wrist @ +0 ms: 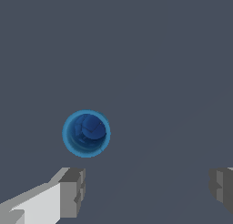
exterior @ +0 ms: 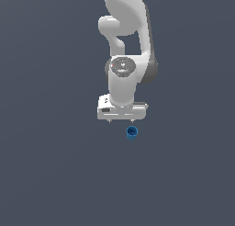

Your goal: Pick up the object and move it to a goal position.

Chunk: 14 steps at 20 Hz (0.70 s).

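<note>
The blue cup stands upright on the grey bench, mouth up — just off-centre of the tool, whose fingers are spread wide and empty. Approach step, I judge; next: centre over the cup, descend, close.

The arm is glossy white, built of rounded, bulbous segments with darker grey shading at one joint. A flat grey disc caps the wrist above a boxy white hand. The gripper ends in blocky grey fingertips.
</note>
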Tool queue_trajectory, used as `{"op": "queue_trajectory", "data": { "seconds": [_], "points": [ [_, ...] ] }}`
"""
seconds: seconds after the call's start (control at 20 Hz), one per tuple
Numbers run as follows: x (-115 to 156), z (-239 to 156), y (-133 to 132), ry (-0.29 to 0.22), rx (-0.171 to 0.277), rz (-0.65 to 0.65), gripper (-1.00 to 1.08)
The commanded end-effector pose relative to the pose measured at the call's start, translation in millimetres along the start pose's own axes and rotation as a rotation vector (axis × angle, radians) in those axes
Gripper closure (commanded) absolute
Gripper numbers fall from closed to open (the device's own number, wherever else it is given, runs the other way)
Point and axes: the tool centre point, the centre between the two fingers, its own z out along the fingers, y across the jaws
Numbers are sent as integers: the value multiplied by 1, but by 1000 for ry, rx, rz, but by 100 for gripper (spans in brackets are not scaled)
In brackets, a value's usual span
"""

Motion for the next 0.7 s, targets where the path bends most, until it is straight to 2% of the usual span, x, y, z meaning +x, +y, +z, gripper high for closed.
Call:
{"op": "queue_trajectory", "data": {
  "seconds": [0.0,0.35,0.65],
  "points": [
    [4,11,-13,4,-2,-4,-92],
    [12,44,-50,20,-5,-12,-92],
    [13,50,-57,21,-5,-15,-92]
  ]
}}
